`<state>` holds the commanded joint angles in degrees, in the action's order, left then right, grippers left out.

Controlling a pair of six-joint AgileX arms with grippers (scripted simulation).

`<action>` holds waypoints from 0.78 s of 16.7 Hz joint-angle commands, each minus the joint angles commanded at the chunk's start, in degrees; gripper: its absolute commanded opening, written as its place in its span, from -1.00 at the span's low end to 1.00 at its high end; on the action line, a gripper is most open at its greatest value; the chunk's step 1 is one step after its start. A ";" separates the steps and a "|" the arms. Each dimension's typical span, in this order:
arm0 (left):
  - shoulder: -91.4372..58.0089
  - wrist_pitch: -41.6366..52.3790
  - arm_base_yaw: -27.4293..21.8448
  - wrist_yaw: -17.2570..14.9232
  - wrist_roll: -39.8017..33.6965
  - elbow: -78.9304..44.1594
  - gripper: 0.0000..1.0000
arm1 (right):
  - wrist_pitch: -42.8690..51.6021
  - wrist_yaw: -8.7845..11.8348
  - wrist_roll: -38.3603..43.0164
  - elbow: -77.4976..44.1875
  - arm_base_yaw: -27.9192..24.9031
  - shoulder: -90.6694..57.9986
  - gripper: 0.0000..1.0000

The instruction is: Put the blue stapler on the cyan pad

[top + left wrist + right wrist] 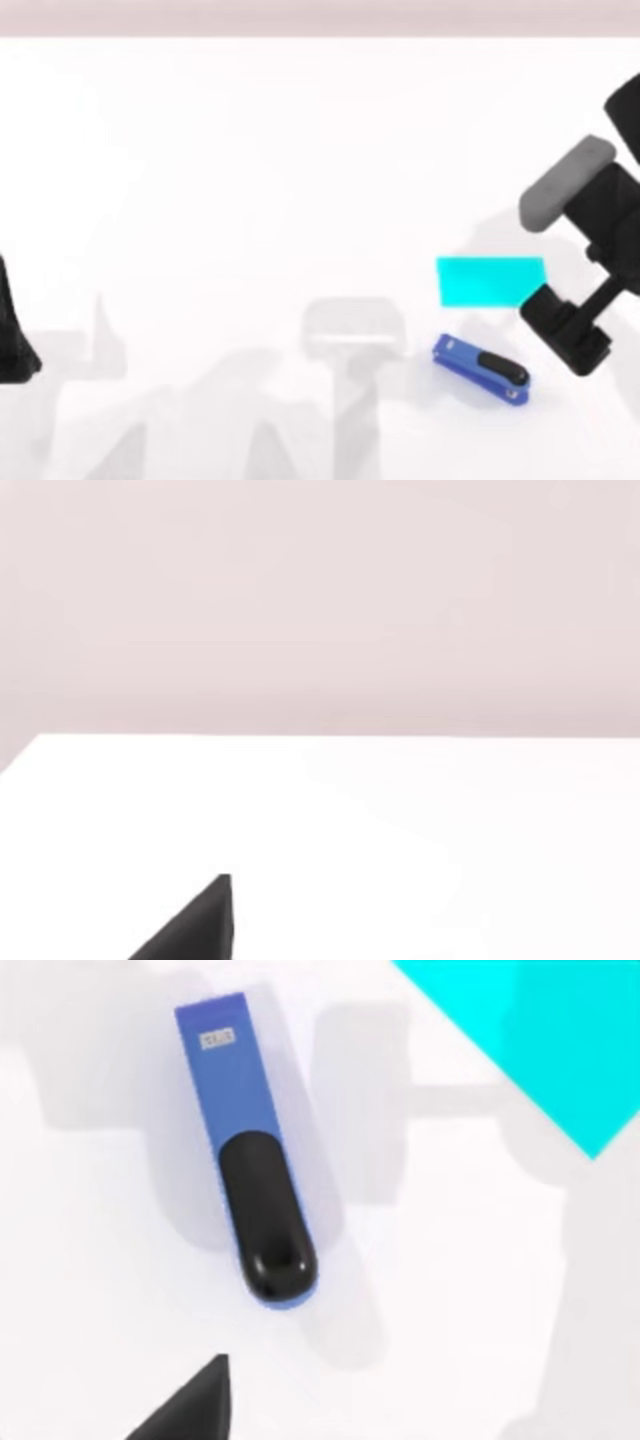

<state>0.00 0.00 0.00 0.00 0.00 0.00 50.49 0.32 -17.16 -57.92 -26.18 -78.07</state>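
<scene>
The blue stapler [480, 368] lies flat on the white table, right of centre near the front, its black top piece towards the right. The cyan pad [490, 281] lies flat just behind it, with a small gap between them. My right gripper [558, 335] hovers right of both, beside the pad's right end, open and holding nothing. In the right wrist view the stapler [250, 1160] and a corner of the pad [540, 1040] lie ahead of one dark fingertip [195, 1405]. My left gripper [12, 340] is parked at the table's left edge, open and empty.
The left wrist view shows one dark fingertip [195, 925], bare white table and the pale back wall. The right arm's grey link [565, 180] hangs over the table's back right. Grey shadows cross the front of the table.
</scene>
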 joint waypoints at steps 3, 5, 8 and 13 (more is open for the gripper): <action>0.00 0.00 0.00 0.00 0.00 0.00 1.00 | 7.94 0.06 -2.74 -9.49 -4.20 -12.05 1.00; 0.00 0.00 0.00 0.00 0.00 0.00 1.00 | 11.77 0.07 -4.11 -14.47 -6.32 -17.80 1.00; 0.00 0.00 0.00 0.00 0.00 0.00 1.00 | 15.04 0.05 -5.34 -19.07 -8.21 -23.01 1.00; 0.00 0.00 0.00 0.00 0.00 0.00 1.00 | 15.48 0.02 -5.51 -19.76 -8.46 -23.79 1.00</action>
<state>0.00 0.00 0.00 0.00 0.00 0.00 65.97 0.34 -22.67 -77.68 -34.64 -101.85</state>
